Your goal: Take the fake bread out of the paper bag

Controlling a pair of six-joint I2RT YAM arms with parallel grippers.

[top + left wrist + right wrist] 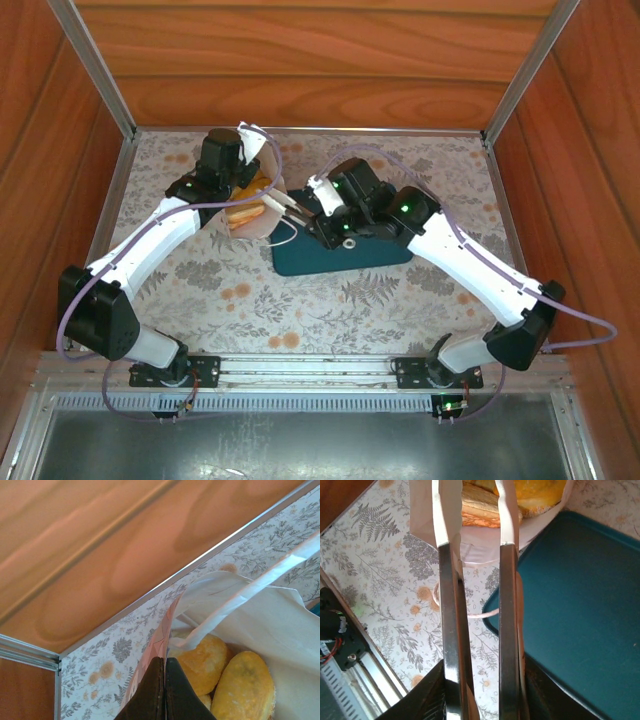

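The white paper bag (247,229) lies tipped at the back left of the table, its mouth toward the right arm. My left gripper (243,172) is shut on the bag's rim; in the left wrist view its dark fingers (165,666) pinch the paper wall (161,639). Inside lie golden fake bread pieces (206,661), among them an oval roll (246,687). A white handle strip (250,591) crosses above them. My right gripper (274,204) is open, its long fingers (445,525) reaching into the bag mouth on either side of a ridged pastry (479,509). A yellow roll (540,491) sits beside it.
A dark teal tray (375,252) lies under the right arm, its corner (580,605) just right of the right fingers. A thin loop handle (479,615) sticks out in the air above the floral tablecloth. Wooden walls and a metal frame (150,597) enclose the table closely behind the bag.
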